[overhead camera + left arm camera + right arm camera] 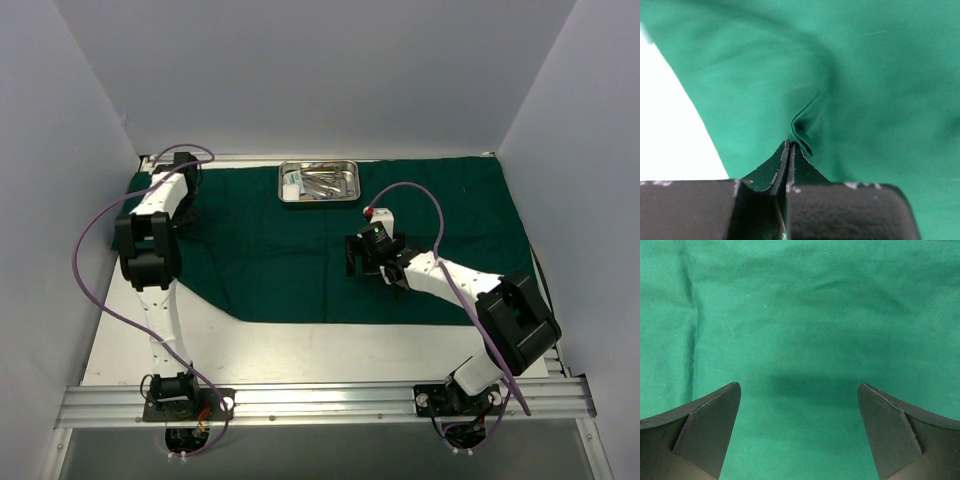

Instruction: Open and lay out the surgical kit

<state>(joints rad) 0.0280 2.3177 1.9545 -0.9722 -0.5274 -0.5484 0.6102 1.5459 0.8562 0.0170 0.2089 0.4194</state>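
1. Currently left end effector [790, 144] is clenched on a pinched-up fold of the green drape [420, 270], near its left edge beside bare tabletop [300, 345].
2. Right end effector [799, 390] released, jaws wide apart, over flat drape, holding nothing.
3. Steel tray [319, 198] sits on the drape's far edge, about mid-width, with silver instruments [330, 182] and a white packet [291, 186] inside.

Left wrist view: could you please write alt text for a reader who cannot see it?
The left gripper is shut on a pinched fold of the green drape, which fills most of the picture. White table shows at the left edge.
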